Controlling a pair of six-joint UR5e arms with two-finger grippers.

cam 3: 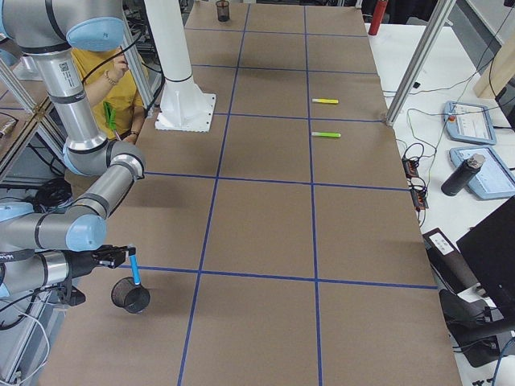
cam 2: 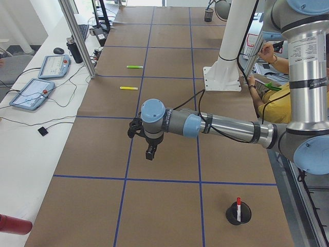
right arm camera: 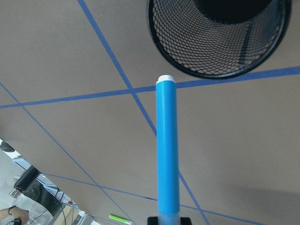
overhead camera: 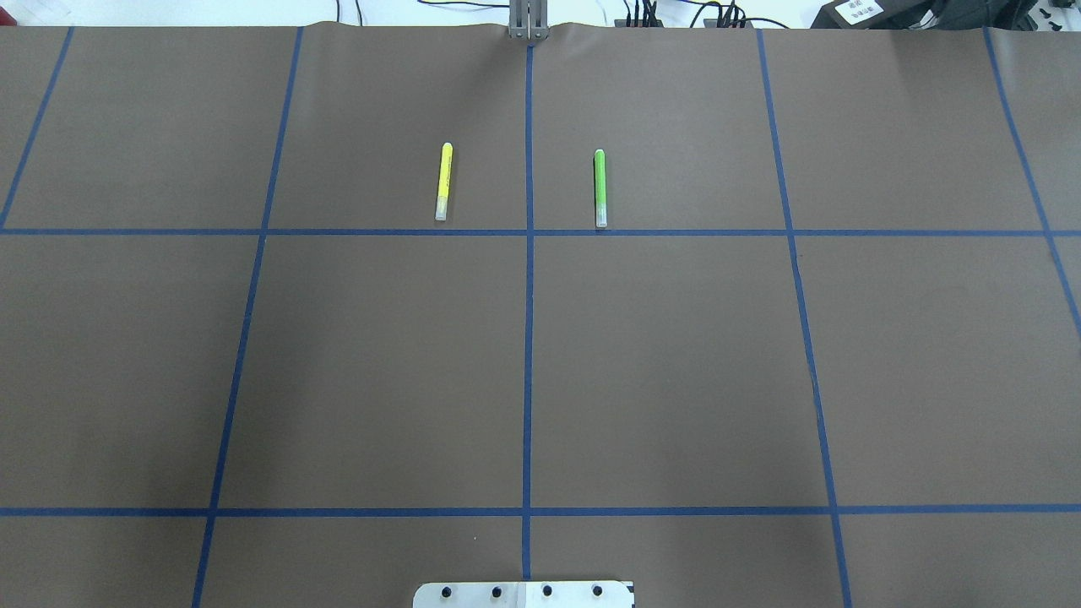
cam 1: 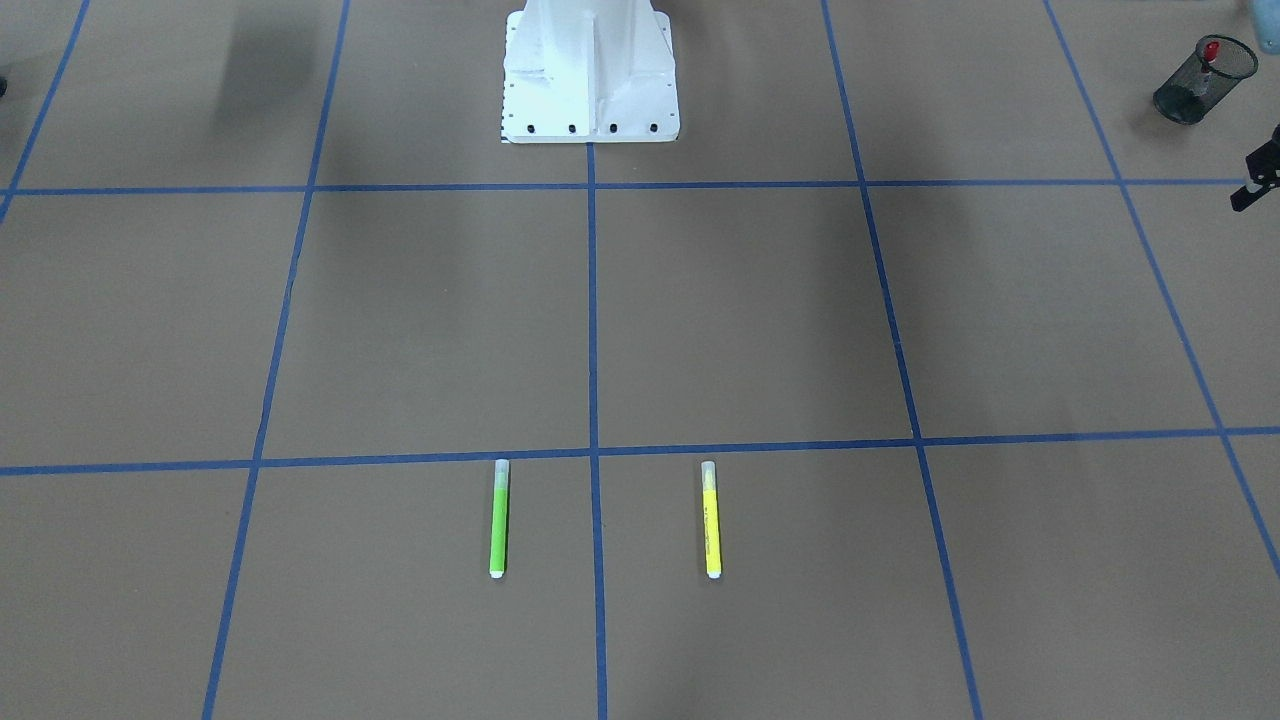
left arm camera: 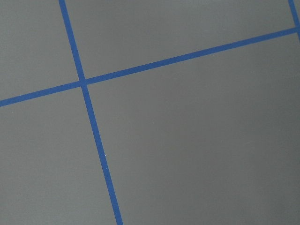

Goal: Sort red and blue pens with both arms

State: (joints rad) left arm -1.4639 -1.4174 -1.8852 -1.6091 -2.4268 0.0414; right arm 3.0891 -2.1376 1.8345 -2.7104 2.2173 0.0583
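While the red pen (cam 2: 238, 201) stood binned, the right gripper (right arm camera: 168, 219) clamped the blue pen (right arm camera: 168, 150) above its cup (right arm camera: 180, 49), the left gripper (cam 2: 149, 153) open and empty.

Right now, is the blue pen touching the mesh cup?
Apart. The right wrist view shows a strip of brown table between the blue pen's white end and the mesh cup's rim.

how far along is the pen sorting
Done: the red pen stands in a mesh cup. In hand: the right gripper holds the blue pen just short of a second mesh cup. Left: dropping it in. The green marker and yellow marker lie aside.
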